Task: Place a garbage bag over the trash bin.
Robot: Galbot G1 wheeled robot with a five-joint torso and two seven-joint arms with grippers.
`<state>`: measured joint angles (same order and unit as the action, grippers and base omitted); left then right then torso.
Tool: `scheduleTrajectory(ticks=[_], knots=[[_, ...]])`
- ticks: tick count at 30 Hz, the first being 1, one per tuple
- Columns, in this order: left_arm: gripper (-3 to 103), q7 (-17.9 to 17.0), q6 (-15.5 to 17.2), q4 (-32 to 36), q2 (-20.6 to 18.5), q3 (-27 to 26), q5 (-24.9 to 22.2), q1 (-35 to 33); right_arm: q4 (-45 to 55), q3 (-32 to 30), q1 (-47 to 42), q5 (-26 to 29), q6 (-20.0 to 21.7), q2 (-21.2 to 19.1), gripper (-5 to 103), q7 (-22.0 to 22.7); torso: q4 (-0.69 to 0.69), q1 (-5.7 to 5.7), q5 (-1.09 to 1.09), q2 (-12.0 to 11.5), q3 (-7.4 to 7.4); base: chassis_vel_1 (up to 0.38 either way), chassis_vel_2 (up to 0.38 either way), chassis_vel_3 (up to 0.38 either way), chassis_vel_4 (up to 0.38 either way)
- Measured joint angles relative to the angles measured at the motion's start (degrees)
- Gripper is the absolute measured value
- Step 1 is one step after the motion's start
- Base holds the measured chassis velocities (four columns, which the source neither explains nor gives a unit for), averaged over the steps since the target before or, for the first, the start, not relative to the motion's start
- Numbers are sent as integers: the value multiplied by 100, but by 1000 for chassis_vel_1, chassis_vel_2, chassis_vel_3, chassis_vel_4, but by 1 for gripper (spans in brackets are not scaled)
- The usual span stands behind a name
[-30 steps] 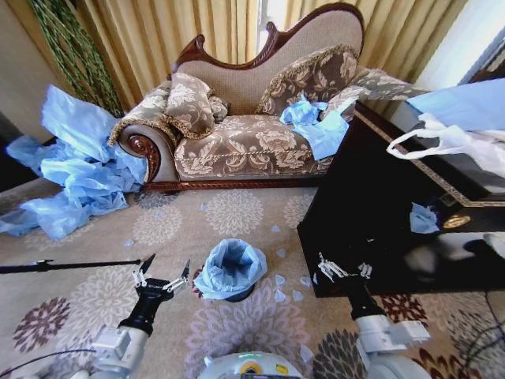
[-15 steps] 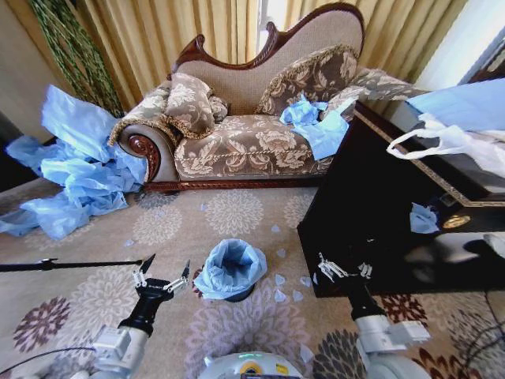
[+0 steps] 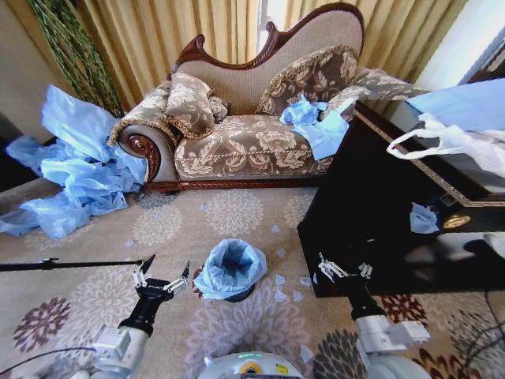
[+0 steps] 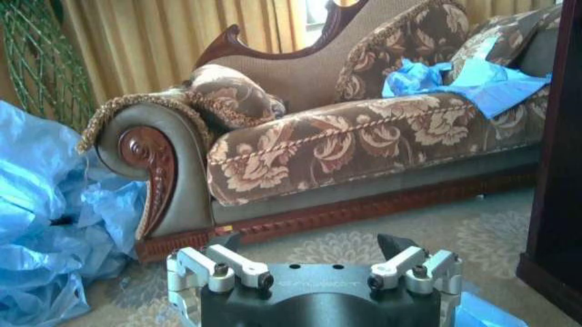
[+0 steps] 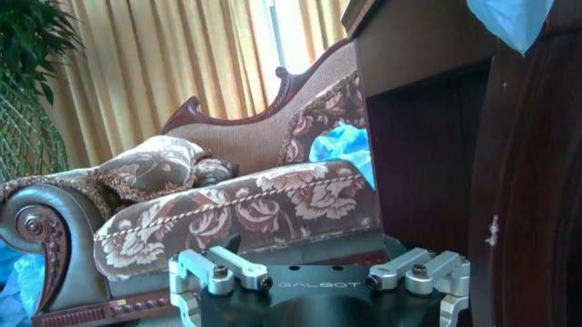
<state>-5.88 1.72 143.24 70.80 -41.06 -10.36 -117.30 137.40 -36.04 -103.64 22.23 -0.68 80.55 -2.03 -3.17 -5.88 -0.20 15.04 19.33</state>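
On the patterned rug in the head view stands the small black trash bin (image 3: 237,295), with the light blue garbage bag (image 3: 230,267) draped over its rim and folded down its sides. My left gripper (image 3: 166,272) is open, well above the rug just left of the bin, with nothing between its fingers. My right gripper (image 3: 341,267) is open as well, to the right of the bin and close against the dark cabinet. The left wrist view shows the left gripper (image 4: 311,240) spread wide toward the sofa. In the right wrist view the right gripper (image 5: 314,251) is spread too.
A dark wooden cabinet (image 3: 371,213) stands right of the bin, with a white plastic bag (image 3: 450,140) on top. A floral sofa (image 3: 252,142) with blue bags on it lies behind. A heap of blue bags (image 3: 75,178) sits at the far left. Small blue scraps (image 3: 288,288) dot the rug.
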Motion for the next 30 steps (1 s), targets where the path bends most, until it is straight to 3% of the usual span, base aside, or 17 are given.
scheduleTrajectory(ticks=[30], knots=[[100,0,-1,0,0,0,0,0,-5,0,1,0,0,0,100,-1,0,0,0,0,0,0,0,0,0]])
